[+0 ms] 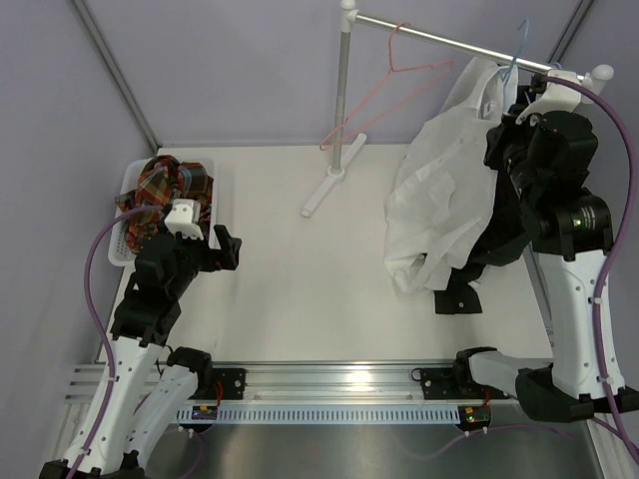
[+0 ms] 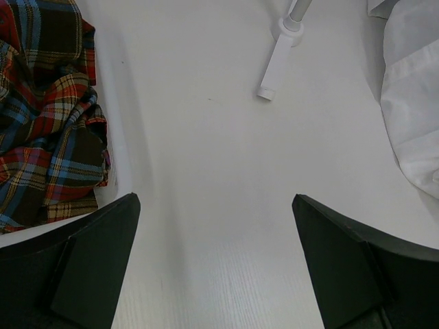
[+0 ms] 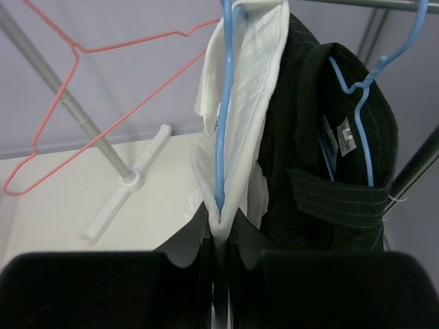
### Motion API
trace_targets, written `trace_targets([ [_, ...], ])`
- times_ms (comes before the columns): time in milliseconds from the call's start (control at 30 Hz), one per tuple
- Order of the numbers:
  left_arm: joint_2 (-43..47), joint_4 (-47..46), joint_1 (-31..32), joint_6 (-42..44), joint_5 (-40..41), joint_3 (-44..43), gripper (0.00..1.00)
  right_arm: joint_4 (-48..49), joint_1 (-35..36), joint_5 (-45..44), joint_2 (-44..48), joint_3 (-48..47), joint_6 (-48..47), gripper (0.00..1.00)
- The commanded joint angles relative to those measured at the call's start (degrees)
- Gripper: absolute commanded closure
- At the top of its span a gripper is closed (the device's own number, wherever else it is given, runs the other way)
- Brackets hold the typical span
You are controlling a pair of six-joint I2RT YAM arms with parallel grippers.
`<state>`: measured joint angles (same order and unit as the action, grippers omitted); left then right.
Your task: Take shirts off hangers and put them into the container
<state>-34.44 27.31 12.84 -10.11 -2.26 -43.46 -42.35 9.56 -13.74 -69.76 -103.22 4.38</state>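
Observation:
The plaid shirt (image 1: pixel 165 190) (image 2: pixel 48 116) lies bunched in the white container (image 1: pixel 126 190) at the left. Just right of it, my left gripper (image 1: pixel 228 247) (image 2: pixel 216 226) hangs open over bare table with nothing between its fingers. The white shirt (image 1: pixel 439 190) (image 3: pixel 243 103) hangs on a light blue hanger (image 3: pixel 223 103) at the rail's right end. My right gripper (image 1: pixel 502 128) (image 3: pixel 221 219) is shut on the white shirt's shoulder fold, with the blue wire inside it. The black shirt (image 1: pixel 499 230) (image 3: pixel 309 171) hangs behind on a second blue hanger (image 3: pixel 367 116). A pink hanger (image 1: pixel 399 85) (image 3: pixel 103 96) hangs empty.
A chrome rail (image 1: pixel 449 40) runs along the back right on an upright post (image 1: pixel 342 100), whose white foot (image 1: pixel 334 180) (image 2: pixel 278 62) rests on the table. Purple walls close in the back and sides. The white shirt's tail drapes onto the table at right (image 2: pixel 411 116).

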Motion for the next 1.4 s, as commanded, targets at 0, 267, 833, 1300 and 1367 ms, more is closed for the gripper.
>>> trace_targets([
  [0, 0.6, -2.7, 0.25, 0.53, 1.21, 0.22, 0.01, 0.87, -0.33, 8.97, 4.27, 1.95, 0.1, 1.0],
  [267, -1.07, -2.79, 0.25, -0.26, -1.51, -0.74, 0.01, -4.41, -0.33, 26.46, 12.97, 11.71, 0.1, 1.0],
  [833, -10.82, -2.7, 16.06, -11.42, -5.84, -23.84, 0.01, 9.36, 21.88, 37.12, 13.95, 33.25, 0.71, 1.0],
  [1300, -30.33, -2.88, 39.01, -10.37, 18.78, -35.02, 0.05, 19.93, 33.59, 33.69, 6.04, 33.7, 4.84, 1.0],
  [1367, -31.04, -3.05, 39.28, -10.37, 20.01, -35.29, 0.1, 20.29, 33.77, 34.13, 6.39, 33.7, 5.28, 1.0],
])
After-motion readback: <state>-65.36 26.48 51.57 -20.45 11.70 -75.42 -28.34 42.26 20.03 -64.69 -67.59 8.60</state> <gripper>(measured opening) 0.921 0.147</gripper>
